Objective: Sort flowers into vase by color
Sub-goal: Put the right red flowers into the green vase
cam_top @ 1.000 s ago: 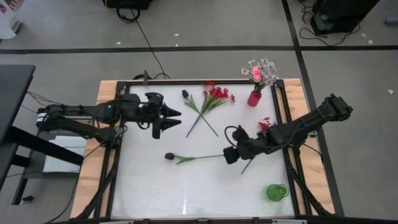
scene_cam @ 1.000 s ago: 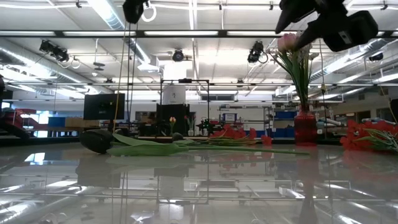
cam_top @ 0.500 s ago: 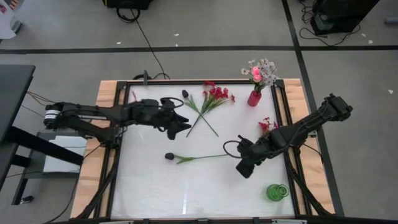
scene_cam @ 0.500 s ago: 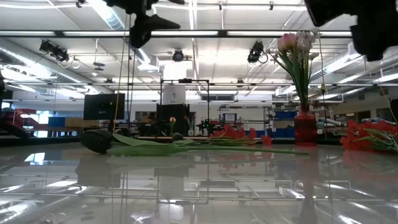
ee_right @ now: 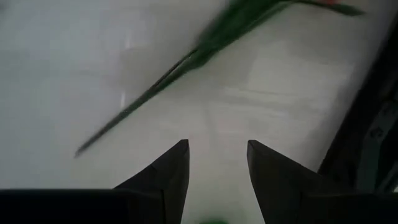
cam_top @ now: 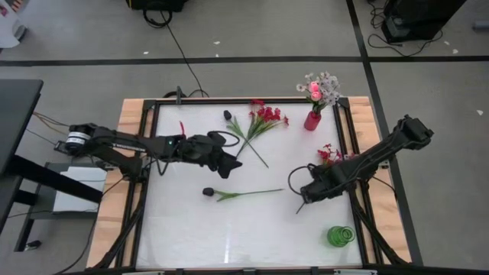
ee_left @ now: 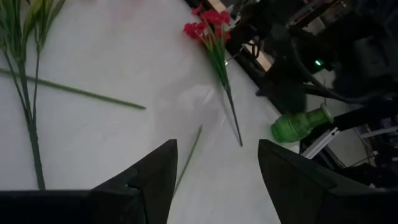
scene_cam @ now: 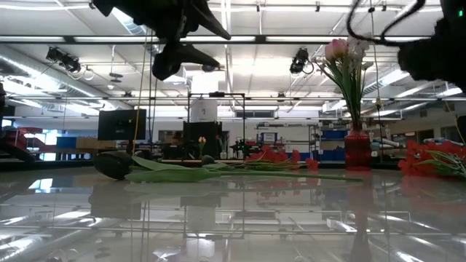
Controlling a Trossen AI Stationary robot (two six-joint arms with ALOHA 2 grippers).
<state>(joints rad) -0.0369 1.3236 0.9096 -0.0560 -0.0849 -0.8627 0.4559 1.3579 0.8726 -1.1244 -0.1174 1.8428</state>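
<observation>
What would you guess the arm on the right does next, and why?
Probably the right gripper lowers onto the stem of the red flower spray lying by the table's right edge. Its fingers are open and empty, and its wrist view shows that green stem just ahead on the white table. The red vase already holds pink and white flowers; the green vase looks empty.

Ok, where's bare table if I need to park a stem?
The near half is free: from the dark-bud flower toward the near edge, bounded on the right by the green vase. The far side is crowded: red sprays, red vase, and the left pincer above them.
</observation>
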